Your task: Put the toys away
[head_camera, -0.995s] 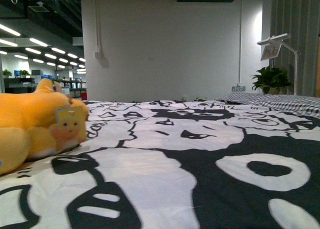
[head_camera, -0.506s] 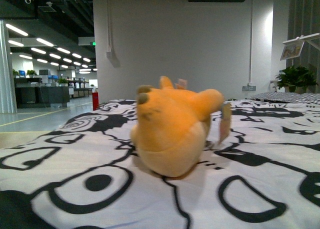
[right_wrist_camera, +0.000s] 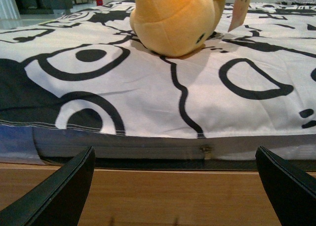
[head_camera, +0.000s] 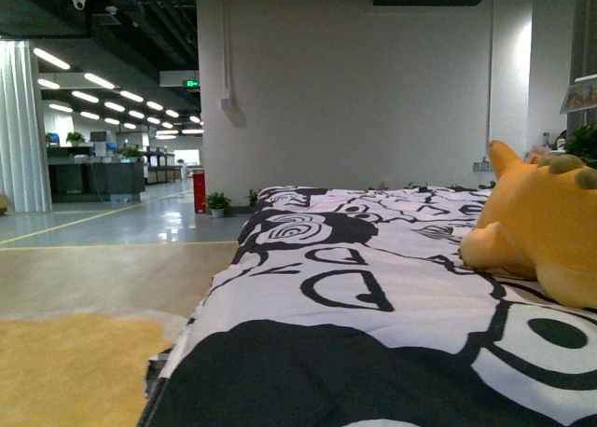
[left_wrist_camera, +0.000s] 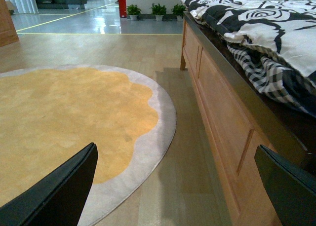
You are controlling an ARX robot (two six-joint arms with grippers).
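An orange-yellow plush toy lies on the black-and-white patterned bed cover at the right edge of the front view. In the right wrist view the same toy rests on the cover a little way in from the bed's near edge. My right gripper is open, low in front of the wooden bed frame, apart from the toy. My left gripper is open over the floor beside the bed's wooden side, with nothing between its fingers. Neither arm shows in the front view.
A round yellow rug with a grey border covers the wooden floor beside the bed. A checked sheet hangs over the bed's side. Small potted plants and a red cylinder stand near the far wall.
The front view has swung left: the toy went from the left edge, through the middle, to the right edge. The floor and rug beside the bed now show.
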